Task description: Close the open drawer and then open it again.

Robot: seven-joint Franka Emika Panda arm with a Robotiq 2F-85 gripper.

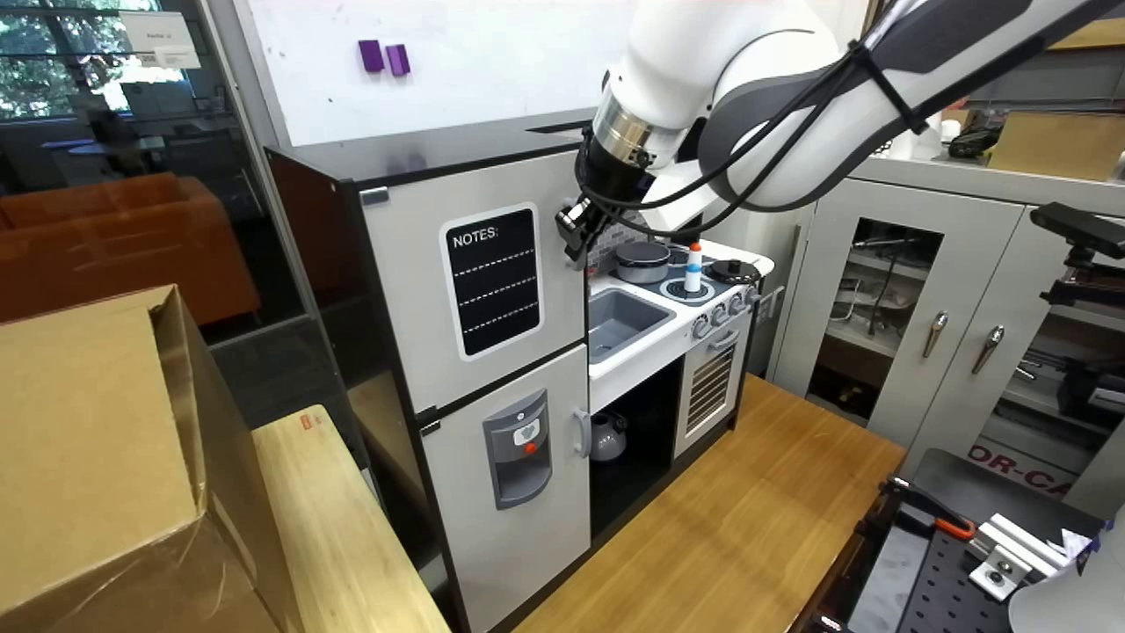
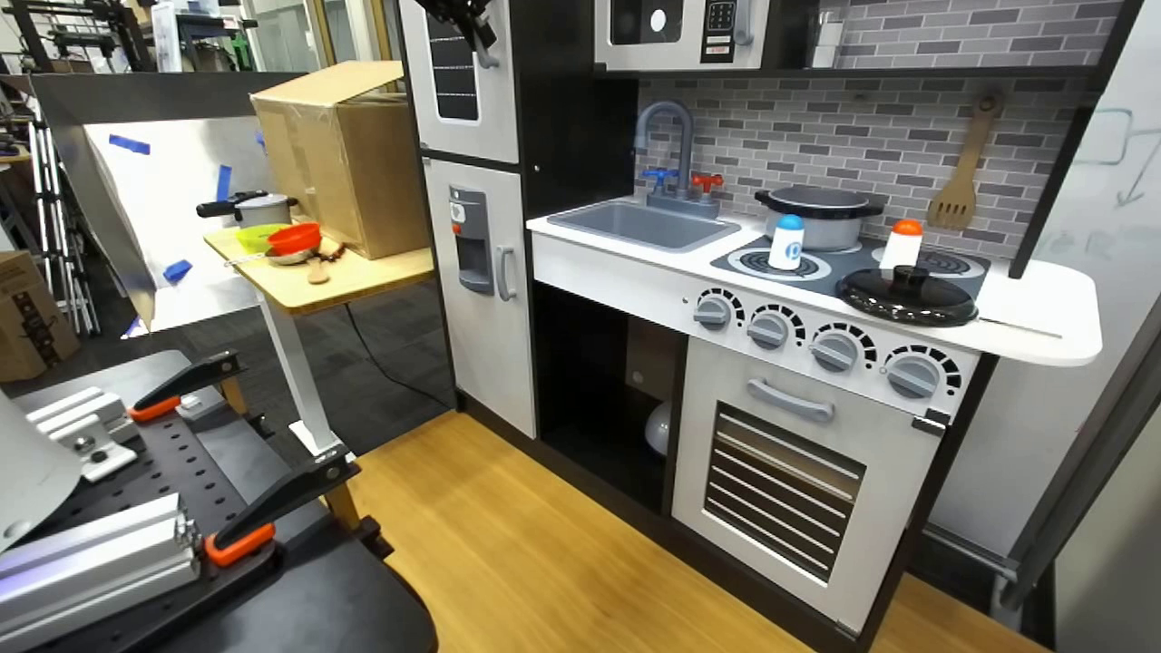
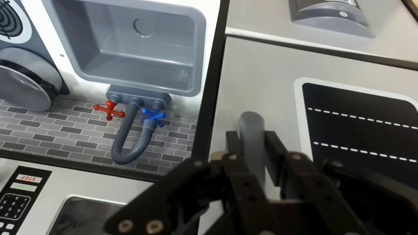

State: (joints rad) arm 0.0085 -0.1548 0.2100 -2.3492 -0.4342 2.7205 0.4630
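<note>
No open drawer shows in the frames. The pale grey upper fridge door of a toy kitchen [image 1: 400, 290] stands closed, with a black notes panel on it. It also shows in the wrist view [image 3: 261, 65]. Its grey vertical handle [image 3: 252, 122] sits between my two black fingers. My gripper [image 3: 251, 138] is shut on this handle, one finger on each side. In both exterior views the gripper [image 1: 573, 233] is at the upper door's inner edge; it shows at the top of the picture [image 2: 481, 34]. The handle's lower end [image 2: 488, 60] shows below the fingers.
The lower fridge door [image 2: 485, 354] is closed below. Beside the fridge are the sink [image 2: 635, 225], tap [image 3: 130, 130], a pot [image 2: 821, 218], a black lid [image 2: 907, 295] and two shakers. The microwave [image 2: 680, 32] is above the sink. A cardboard box [image 1: 97, 440] stands near the fridge.
</note>
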